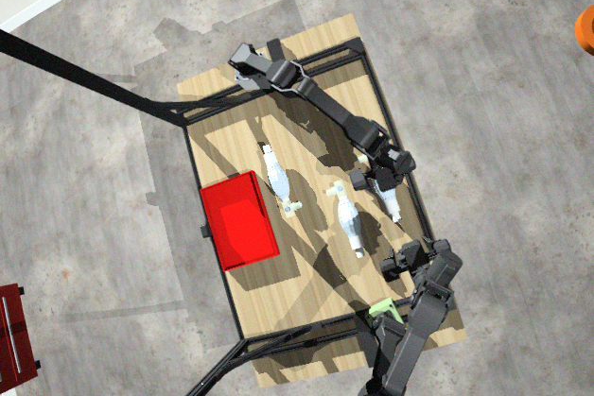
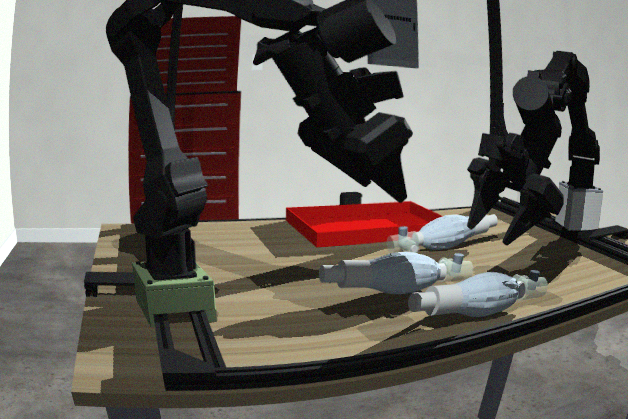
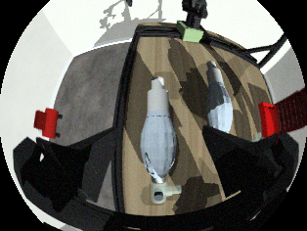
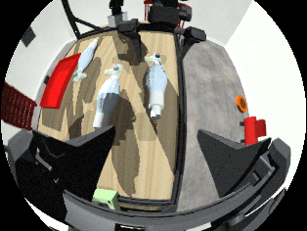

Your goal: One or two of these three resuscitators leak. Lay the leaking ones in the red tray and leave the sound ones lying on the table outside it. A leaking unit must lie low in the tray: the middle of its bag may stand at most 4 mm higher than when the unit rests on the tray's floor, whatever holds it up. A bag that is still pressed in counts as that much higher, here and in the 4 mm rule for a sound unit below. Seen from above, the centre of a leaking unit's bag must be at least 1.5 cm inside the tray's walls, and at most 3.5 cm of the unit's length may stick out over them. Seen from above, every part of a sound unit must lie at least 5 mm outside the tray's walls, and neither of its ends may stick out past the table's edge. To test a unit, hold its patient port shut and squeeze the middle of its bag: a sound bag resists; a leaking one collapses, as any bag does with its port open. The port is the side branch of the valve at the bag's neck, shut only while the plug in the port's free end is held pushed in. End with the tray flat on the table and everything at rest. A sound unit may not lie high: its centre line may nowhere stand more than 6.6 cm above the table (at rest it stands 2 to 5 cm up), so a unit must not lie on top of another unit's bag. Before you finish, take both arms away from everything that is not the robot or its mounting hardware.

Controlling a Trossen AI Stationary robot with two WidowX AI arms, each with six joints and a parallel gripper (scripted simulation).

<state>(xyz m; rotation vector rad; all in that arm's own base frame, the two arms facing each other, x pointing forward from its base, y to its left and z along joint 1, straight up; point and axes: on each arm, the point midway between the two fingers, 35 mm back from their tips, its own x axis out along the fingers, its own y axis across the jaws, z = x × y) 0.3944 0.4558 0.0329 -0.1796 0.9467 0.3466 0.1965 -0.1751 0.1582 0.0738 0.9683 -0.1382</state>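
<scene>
the left gripper [image 1: 381,173] [image 2: 490,234] [image 3: 161,130] [image 4: 159,62] is spread wide with nothing in its grasp, its fingers reaching down over the valve end of the outer resuscitator [image 1: 388,198] [image 2: 487,294] [image 3: 157,139] [image 4: 156,80]. that unit lies just beside the long black rail [image 2: 355,372] [image 3: 124,98] [image 4: 181,98], so the rail crowds it on 1 side. the middle resuscitator [image 1: 349,218] [image 2: 406,271] [image 3: 221,110] [image 4: 108,98] lies near it on the other side, apart from it.

the right gripper [image 1: 408,256] [image 2: 384,192] [image 4: 157,132] is also wide open and empty, raised above the table near the green base [image 1: 382,307] [image 2: 175,297] [image 3: 192,32] [image 4: 105,197].

the inner resuscitator [image 1: 278,180] [image 2: 446,231] [image 4: 87,56] lies near the red tray [image 1: 244,223] [image 2: 324,238] [image 3: 267,119] [image 4: 61,80], outside its wall. all 3 units are on the table, and the tray sits by the opposite rail with 0 units in it. to get there from the outer unit, the middle and inner ones are in the way. a red cabinet [image 1: 14,334] [image 2: 203,119] and an orange ring [image 1: 581,28] [image 4: 239,104] are well off the table.
</scene>
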